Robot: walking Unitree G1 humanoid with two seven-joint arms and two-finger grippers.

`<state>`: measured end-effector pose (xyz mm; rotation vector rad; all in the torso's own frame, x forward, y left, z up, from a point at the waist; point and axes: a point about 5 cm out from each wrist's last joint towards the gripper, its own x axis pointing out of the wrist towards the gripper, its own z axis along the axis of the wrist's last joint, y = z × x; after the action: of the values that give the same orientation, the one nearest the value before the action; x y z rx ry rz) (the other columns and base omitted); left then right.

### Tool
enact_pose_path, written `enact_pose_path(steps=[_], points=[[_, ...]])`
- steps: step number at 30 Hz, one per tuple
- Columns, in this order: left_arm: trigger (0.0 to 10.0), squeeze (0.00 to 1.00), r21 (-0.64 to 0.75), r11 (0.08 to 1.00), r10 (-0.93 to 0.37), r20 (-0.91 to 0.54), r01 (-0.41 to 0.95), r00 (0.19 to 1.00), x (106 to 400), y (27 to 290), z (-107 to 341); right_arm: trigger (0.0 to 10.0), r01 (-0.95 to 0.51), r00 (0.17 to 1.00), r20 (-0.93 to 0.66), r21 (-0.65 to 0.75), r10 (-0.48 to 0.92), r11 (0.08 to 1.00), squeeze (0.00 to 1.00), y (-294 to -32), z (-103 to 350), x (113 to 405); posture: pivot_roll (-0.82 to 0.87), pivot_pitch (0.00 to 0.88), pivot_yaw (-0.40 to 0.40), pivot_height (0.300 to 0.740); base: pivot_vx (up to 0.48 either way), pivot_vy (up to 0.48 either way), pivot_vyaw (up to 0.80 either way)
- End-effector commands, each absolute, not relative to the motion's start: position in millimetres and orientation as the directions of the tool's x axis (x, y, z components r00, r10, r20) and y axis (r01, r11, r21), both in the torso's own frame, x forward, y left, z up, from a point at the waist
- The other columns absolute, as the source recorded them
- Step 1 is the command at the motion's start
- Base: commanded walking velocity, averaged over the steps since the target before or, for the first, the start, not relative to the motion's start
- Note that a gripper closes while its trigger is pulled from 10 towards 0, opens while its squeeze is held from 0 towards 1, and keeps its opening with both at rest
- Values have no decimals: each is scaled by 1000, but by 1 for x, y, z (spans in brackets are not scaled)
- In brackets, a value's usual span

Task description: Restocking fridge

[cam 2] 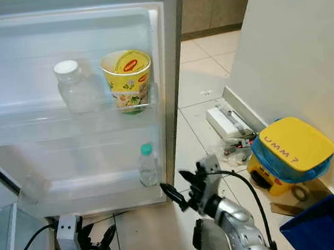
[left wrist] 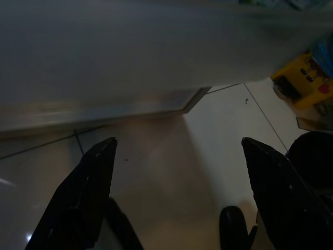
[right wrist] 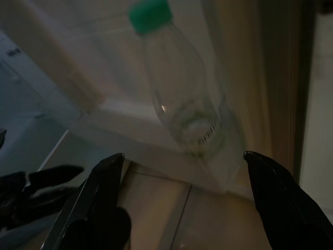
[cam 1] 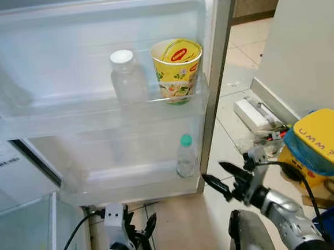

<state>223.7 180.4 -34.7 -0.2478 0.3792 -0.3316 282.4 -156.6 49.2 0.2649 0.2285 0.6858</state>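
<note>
- Left gripper (cam 1: 142, 231): low over floor tiles, fingers spread, empty.
- Upper door shelf (cam 1: 85, 111): white-capped jar (cam 1: 125, 77) at middle, yellow noodle cup (cam 1: 178, 69) at right end.
- Lower door shelf (cam 1: 119, 184): green-capped bottle (cam 1: 185, 156) in right corner.
- Right gripper (cam 1: 222, 178): extended beside lower shelf's right corner, fingers apart, empty.

You are looking at the open fridge door (cam 1: 212, 69), its inner face white, with two clear shelves across it. On the upper door shelf (cam 1: 67, 112), a clear jar with a white lid (cam 1: 125, 76) stands upright near the middle. Just beside it, at the shelf's end by the door's outer edge, stands a yellow instant-noodle cup (cam 1: 177, 69) with a red logo; its foil lid is loose, sunk into the open cup. On the lower door shelf (cam 1: 119, 184), a small clear bottle with a green cap (cam 1: 185, 156) stands upright in the corner by the door's outer edge, apparently empty.
</note>
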Motion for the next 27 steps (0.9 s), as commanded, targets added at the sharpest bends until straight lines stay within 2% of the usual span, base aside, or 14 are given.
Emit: enact_pose_path(steps=[1, 3, 15, 27], points=[[10000, 0, -314, 917, -351, -342, 246, 872, 219, 179, -39, 10000, -574, 750, -137, 353, 647, 739, 0, -159, 43, 278, -45, 125, -14, 455, 0, 0, 0], [10000, 0, -316, 918, -347, -342, 241, 874, 221, 178, -38, 10000, -527, 758, -173, 405, 629, 747, 0, -166, 28, 269, -48, 119, -16, 469, 0, 0, 0], [10000, 0, -346, 914, -331, -336, 212, 882, 228, 172, -36, 10000, -389, 783, -272, 488, 560, 781, 0, -180, -3, 254, -48, 104, -25, 513, 0, 0, 0], [10000, 0, -354, 924, -287, -396, 143, 872, 230, 177, -40, 10000, -367, 799, -266, 496, 540, 787, 0, -184, -6, 255, -48, 97, -18, 556, 0, 0, 0]])
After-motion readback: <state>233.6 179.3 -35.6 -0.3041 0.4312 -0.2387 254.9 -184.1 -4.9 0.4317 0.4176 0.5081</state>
